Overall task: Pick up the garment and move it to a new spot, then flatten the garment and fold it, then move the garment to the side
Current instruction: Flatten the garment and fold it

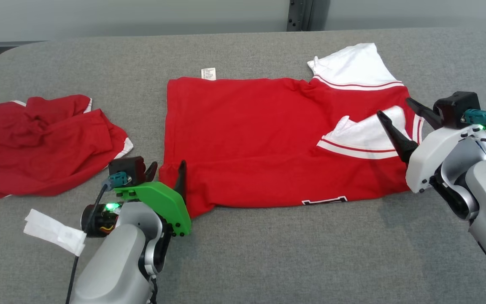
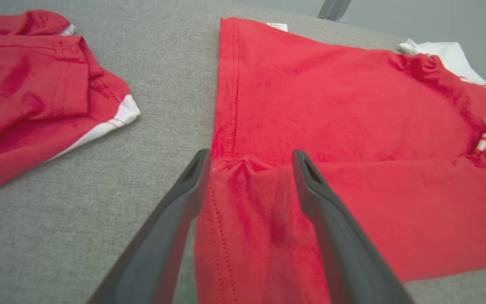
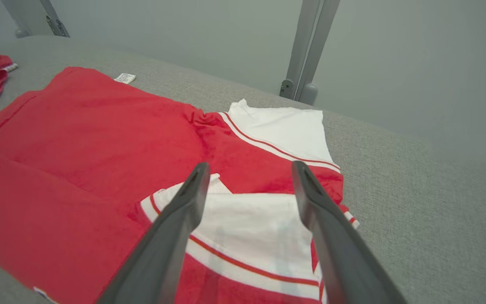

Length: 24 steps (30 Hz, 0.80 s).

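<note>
Fingers [image 2: 173,211] of left gripper [image 1: 168,165] stood wide apart, straddling the bunched lower-left corner of the red garment [image 1: 247,139]; cloth lay between them but was not pinched. Same for right gripper [image 1: 395,107]: fingers spread wide over the folded white sleeve [image 1: 365,135] at frame right, holding nothing, contact with the sleeve unclear. Garment lay spread mid-frame on the grey fabric table [image 1: 268,261], with second white sleeve [image 1: 352,63] sticking out at upper right, white tag [image 1: 208,73] at its top edge and black-and-white print [image 1: 324,201] peeking at its bottom edge. Crumpled second red garment [image 1: 36,143] sat at frame left, apart from the first and near the left gripper. White label strip [image 1: 53,232] hung by the left arm's cable at lower left. Dark post [image 1: 300,14] rose behind the table at top.
</note>
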Available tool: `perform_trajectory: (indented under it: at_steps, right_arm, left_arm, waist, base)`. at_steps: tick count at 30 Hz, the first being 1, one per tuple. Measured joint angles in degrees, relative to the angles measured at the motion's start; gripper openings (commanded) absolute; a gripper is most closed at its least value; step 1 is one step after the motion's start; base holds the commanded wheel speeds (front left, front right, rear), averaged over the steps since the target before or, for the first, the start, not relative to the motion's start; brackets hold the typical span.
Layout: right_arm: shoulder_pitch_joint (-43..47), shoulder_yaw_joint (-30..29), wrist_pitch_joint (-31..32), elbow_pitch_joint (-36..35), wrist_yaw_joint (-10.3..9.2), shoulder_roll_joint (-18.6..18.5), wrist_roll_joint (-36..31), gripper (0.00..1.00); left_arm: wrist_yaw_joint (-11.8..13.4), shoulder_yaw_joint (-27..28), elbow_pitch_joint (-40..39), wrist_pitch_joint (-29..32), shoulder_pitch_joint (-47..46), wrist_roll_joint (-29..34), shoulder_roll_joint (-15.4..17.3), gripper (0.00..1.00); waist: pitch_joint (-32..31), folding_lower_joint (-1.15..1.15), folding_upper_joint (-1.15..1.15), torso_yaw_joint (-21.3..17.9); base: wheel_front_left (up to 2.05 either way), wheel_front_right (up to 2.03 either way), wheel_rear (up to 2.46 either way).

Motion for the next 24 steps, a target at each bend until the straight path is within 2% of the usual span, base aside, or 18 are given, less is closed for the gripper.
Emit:
perform_trajectory:
  at_steps: [4, 11, 15, 20, 24]
  right_arm:
    - [2.4, -2.7, 3.6, -0.4, 0.0, 0.6, 3.3, 1.0]
    - [9.4, -10.0, 16.9, -0.9, -0.02, 1.2, 3.7, 1.0]
    - [11.5, -15.5, 21.6, -1.3, -0.02, 3.4, 0.0, 1.0]
    - [11.6, -21.3, 26.1, -1.5, -0.02, 7.9, -5.0, 1.0]
    - [11.4, -24.5, 29.0, -1.3, -0.02, 10.7, -8.8, 1.0]
  left_arm:
    - [0.5, -0.6, -0.6, -1.1, 1.7, 1.2, 1.7, 1.0]
    - [2.0, -3.8, -3.3, 2.3, 6.4, 3.4, 4.1, 1.0]
    - [3.6, -5.1, -4.0, 5.4, 7.2, 4.2, 4.7, 1.0]
    - [5.3, -6.2, -3.7, 8.4, 6.8, 4.8, 4.6, 1.0]
    - [5.8, -6.7, -3.7, 9.7, 5.7, 4.8, 4.2, 1.0]
  waist:
    - [-1.2, 0.0, 0.0, -0.2]
    - [-2.8, 0.0, 0.0, -0.6]
    - [-2.2, 0.0, 0.0, -0.6]
    - [-1.0, 0.0, 0.0, -0.5]
    - [-0.1, 0.0, 0.0, -0.3]
  base:
    - [0.0, 0.0, 0.0]
    - [0.0, 0.0, 0.0]
    - [0.0, 0.0, 0.0]
    - [0.0, 0.0, 0.0]
    - [0.0, 0.0, 0.0]
